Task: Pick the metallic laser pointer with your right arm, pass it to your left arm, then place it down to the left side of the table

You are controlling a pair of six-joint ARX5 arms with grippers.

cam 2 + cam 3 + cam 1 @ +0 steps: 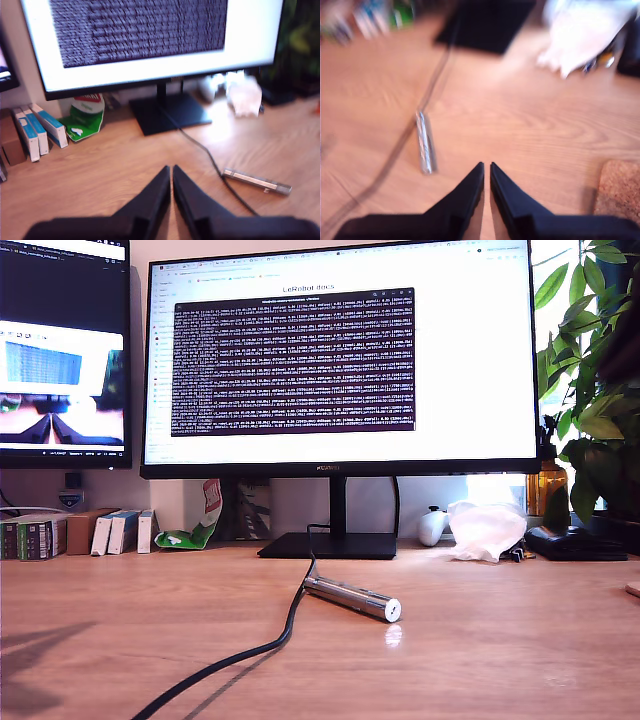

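The task was judged to be at its very start: the laser pointer (352, 598) lay untouched on the table (500, 640), and no arm was seen in the exterior view. My first gripper (171, 172) and my second gripper (486, 169) were both held above bare wood, each with its fingertips brought almost together on nothing, well apart from the pointer. The next move was judged to call for one gripper to be opened, lined up across the pointer's slim body and lowered around it, clear of the black cable (250, 655) lying against its far end. The pointer was seen as a shiny silver cylinder with a flat round end cap, lying near the middle of the table, in front of the monitor stand (330, 543).
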